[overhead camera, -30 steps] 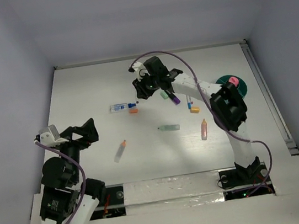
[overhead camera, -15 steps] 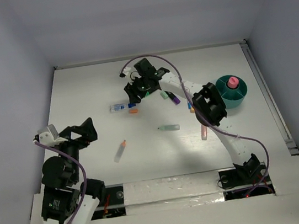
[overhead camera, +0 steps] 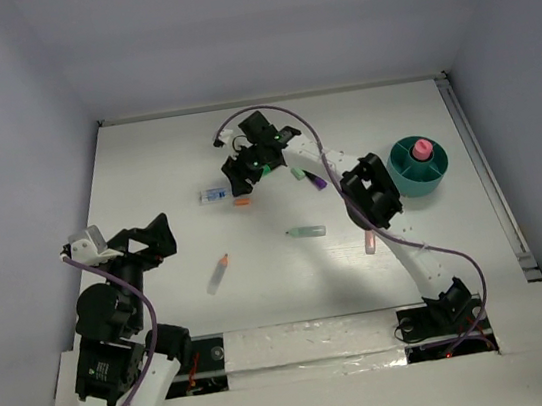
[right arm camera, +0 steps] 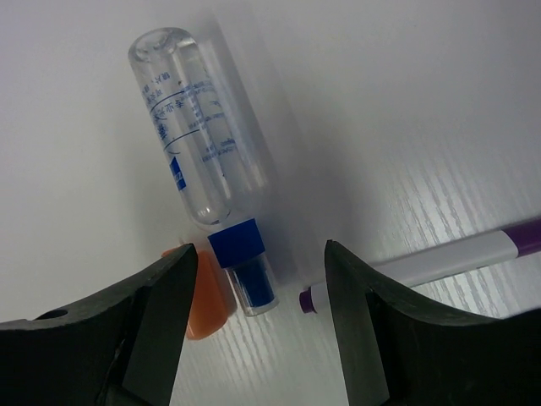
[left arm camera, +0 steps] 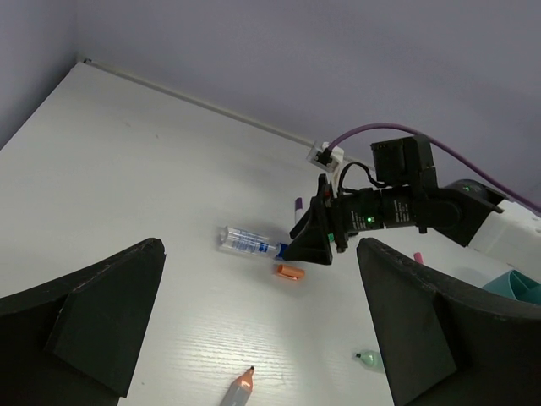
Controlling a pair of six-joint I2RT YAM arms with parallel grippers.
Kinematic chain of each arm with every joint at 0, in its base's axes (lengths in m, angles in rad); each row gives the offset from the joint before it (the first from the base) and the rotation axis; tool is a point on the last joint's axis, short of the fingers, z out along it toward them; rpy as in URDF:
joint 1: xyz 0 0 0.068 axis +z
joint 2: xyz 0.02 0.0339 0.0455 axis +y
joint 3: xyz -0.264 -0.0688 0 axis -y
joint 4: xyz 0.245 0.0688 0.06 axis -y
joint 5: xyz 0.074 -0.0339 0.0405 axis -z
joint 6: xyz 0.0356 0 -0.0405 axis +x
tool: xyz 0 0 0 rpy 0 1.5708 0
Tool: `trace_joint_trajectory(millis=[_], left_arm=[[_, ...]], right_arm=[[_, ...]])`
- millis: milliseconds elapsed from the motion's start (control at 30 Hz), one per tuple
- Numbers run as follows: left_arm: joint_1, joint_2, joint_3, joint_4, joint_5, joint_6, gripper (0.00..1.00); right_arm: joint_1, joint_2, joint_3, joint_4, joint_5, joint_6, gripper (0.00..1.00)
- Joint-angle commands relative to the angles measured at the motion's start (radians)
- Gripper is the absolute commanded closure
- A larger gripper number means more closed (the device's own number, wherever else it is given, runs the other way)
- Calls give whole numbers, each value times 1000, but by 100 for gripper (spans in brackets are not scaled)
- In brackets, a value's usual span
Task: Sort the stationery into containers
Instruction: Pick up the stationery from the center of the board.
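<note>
Right gripper [right arm camera: 258, 271] perhaps just above tube [right arm camera: 196, 152]

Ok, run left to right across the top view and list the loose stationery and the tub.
Orange-tipped marker → orange cap → pale-green marker → salmon marker → teal tub. Left out for overlap: clear bottle, purple pen.

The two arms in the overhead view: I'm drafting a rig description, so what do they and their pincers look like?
The left arm and right arm share white link shells and black joint housings. The left pincer and right pincer each have two broad matte-black fingers. A purple cable loops along each arm; a green light glows on the right wrist.
</note>
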Motion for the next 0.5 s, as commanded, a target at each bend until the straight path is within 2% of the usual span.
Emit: trace_joint_trajectory(millis=[0,267,467], left_arm=[[7,12,-2,51,11,12,3],[7,9,-2,51,11,12,3],[7,14,-2,51,12,14,3]], right_arm=[[15,28,59,-11,-21,1,33],[24,37,42,60,-26,25,40],[24,37,31,100,-23,37,59]])
